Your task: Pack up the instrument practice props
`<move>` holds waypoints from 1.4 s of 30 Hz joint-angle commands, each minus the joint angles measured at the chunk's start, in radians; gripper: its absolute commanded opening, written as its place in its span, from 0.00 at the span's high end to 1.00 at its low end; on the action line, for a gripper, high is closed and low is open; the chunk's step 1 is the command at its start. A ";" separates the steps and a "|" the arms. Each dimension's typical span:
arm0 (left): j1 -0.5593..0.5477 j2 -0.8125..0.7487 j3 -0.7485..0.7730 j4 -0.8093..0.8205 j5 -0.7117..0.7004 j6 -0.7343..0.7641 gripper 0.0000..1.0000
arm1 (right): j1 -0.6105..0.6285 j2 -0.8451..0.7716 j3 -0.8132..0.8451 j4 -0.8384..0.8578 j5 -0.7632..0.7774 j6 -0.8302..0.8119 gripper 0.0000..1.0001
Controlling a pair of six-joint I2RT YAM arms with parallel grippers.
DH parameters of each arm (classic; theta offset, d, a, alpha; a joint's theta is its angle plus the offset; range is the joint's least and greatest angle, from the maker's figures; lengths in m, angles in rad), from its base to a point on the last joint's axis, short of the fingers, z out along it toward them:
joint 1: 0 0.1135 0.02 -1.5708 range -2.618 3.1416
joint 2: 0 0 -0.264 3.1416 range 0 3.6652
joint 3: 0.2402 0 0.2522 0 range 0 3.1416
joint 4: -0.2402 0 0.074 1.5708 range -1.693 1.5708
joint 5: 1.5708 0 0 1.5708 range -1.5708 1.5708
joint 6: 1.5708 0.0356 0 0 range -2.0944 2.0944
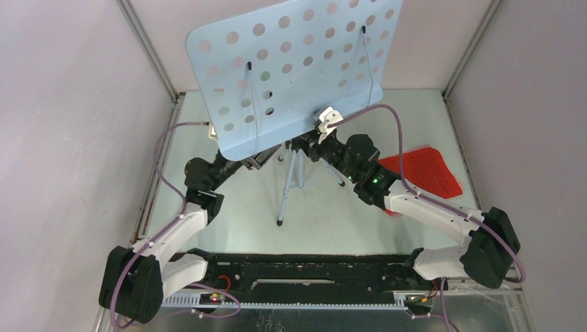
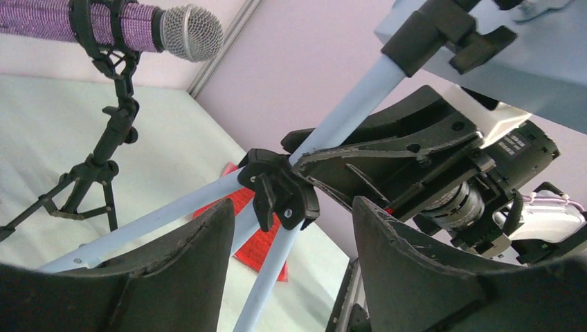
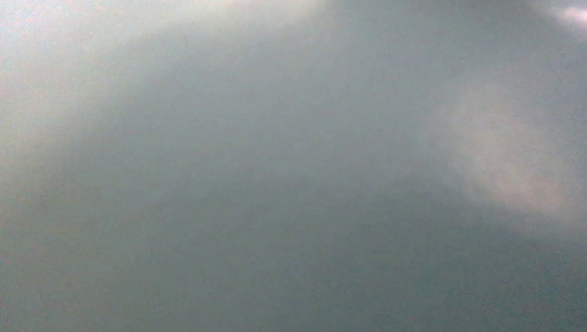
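Observation:
The pale blue perforated music desk (image 1: 297, 69) stands tilted on the blue-grey tripod (image 1: 291, 183) in mid-table. My left gripper (image 2: 291, 207) is open, with its fingers still short of the tripod's black leg hub (image 2: 277, 190), not touching it. My right gripper (image 2: 297, 149) reaches in under the desk's lower edge, and its fingertips appear closed on the tripod pole just above the hub. The right wrist view is only grey blur. A glittery purple microphone (image 2: 138, 28) sits in a black mic mount (image 2: 114, 138). A red score sheet (image 1: 422, 169) lies flat at the right. The mint microphone and pink sheet are out of view.
Pale walls with metal corner posts (image 1: 149, 52) enclose the table on three sides. A black rail (image 1: 304, 273) runs along the near edge between the arm bases. The desk hides the back middle of the table.

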 commanded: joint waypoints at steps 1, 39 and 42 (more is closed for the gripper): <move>-0.014 0.030 0.072 -0.073 -0.001 0.028 0.31 | 0.002 -0.019 -0.017 -0.094 -0.046 0.011 1.00; -0.091 0.040 0.224 -0.477 -0.165 -0.264 0.82 | 0.028 0.020 -0.016 -0.090 -0.035 0.024 1.00; -0.101 0.038 0.210 -0.480 -0.153 -0.292 0.89 | 0.029 0.020 -0.016 -0.093 -0.037 0.021 1.00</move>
